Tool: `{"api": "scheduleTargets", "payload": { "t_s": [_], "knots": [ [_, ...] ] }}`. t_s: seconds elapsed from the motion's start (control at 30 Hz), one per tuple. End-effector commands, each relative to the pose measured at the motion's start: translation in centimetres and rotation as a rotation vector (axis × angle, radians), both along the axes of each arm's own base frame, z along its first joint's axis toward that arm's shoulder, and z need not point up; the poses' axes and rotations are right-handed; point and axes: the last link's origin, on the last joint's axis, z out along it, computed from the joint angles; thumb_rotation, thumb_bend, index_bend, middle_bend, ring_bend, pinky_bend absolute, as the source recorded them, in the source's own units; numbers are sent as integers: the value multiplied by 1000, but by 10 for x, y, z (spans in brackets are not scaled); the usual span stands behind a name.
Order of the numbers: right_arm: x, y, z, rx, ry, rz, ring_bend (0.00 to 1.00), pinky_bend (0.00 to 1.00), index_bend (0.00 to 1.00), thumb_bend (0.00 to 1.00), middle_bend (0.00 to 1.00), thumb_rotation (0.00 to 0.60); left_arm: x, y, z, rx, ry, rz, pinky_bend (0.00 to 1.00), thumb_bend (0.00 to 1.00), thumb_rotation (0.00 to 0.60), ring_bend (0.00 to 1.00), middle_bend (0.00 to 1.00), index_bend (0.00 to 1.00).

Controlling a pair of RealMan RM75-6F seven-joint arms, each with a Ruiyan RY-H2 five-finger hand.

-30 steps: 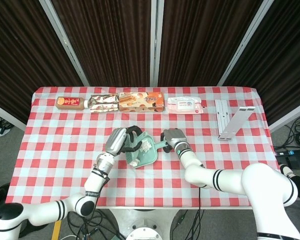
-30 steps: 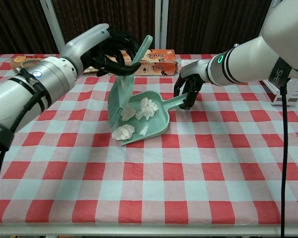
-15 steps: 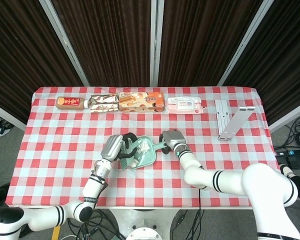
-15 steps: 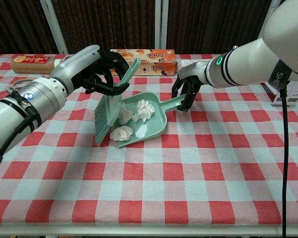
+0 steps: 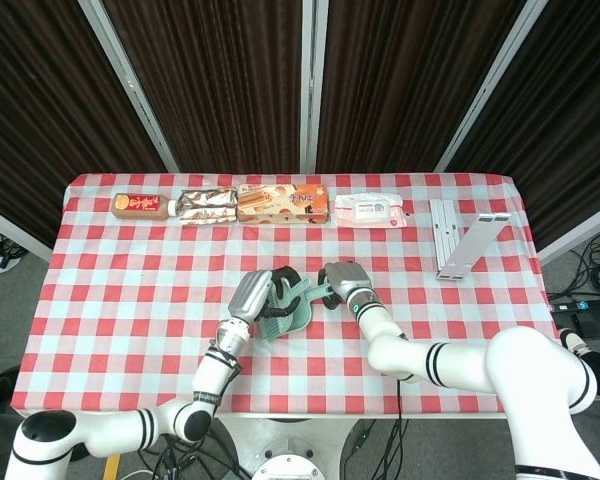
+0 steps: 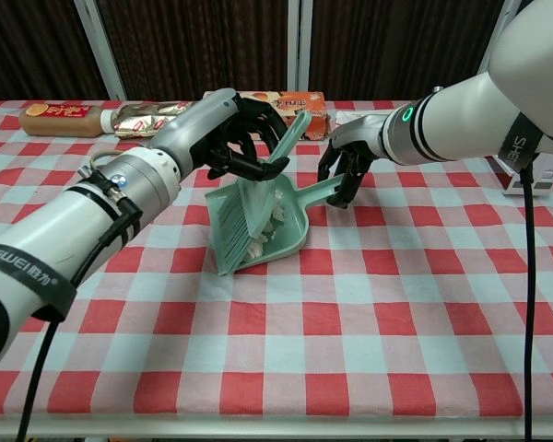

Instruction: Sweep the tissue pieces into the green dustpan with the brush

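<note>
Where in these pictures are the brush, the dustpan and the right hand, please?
brush (image 6: 242,228): chest view, on the bristle head.
dustpan (image 6: 293,233): chest view, on the bare pan wall right of the brush.
right hand (image 6: 348,164): chest view, on the fingers holding the dustpan handle.

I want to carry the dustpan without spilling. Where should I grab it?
Grab the dustpan by its thin handle, which sticks out toward the robot's right, where the right hand holds it now. Come from above with fingers around the handle. The wide mouth opens the other way, where the brush is, so keep it level or tissue may slide out.
</note>
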Motion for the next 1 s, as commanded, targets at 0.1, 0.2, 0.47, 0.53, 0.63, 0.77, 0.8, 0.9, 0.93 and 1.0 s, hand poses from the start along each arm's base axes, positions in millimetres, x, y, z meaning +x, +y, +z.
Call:
{"api": "scheduleTargets", "payload": {
  "t_s": [0.1, 0.2, 0.47, 0.53, 0.63, 0.77, 0.8, 0.9, 0.93, 1.0],
  "knots": [
    [-1, 1, 0, 3, 2, 0, 288, 109, 632, 382, 578, 600, 7, 12, -3, 3, -12, 31, 883, 483, 600, 627, 512, 483],
    [-2, 1, -1, 2, 4, -1, 288, 109, 632, 382, 578, 600, 10, 15, -2, 13, -30, 38, 883, 482, 600, 627, 512, 483],
    [-3, 0, 0, -7, 2, -6, 288, 109, 632, 382, 578, 600, 10, 14, 6, 26, -39, 21, 883, 482, 600, 627, 512, 483],
    [-4, -1, 1, -10, 2, -8, 288, 109, 632, 382, 578, 600, 8, 12, 10, 26, -43, 14, 883, 482, 600, 628, 512, 484],
    [-6, -2, 3, -15, 4, -11, 288, 109, 632, 382, 577, 600, 5, 8, 16, 14, -43, -6, 883, 482, 600, 628, 512, 483],
    [-9, -3, 5, -18, 3, -15, 288, 109, 632, 382, 577, 600, 2, 5, 26, 24, -39, -27, 883, 482, 600, 627, 512, 483],
    [-9, -3, 5, -18, 4, -15, 288, 109, 632, 382, 577, 600, 2, 5, 29, 28, -41, -28, 883, 482, 600, 627, 512, 483],
    [-10, -3, 7, -21, 6, -14, 288, 109, 633, 382, 576, 600, -3, 6, 34, 44, -26, -36, 883, 482, 600, 627, 512, 483],
    [-10, -3, 7, -22, 7, -15, 288, 109, 634, 381, 576, 600, -6, 6, 36, 51, -20, -37, 883, 482, 600, 627, 512, 483],
    [-11, -3, 8, -23, 8, -16, 287, 109, 627, 381, 569, 600, -11, 8, 39, 67, -6, -37, 883, 482, 600, 628, 512, 483]
  ]
}}
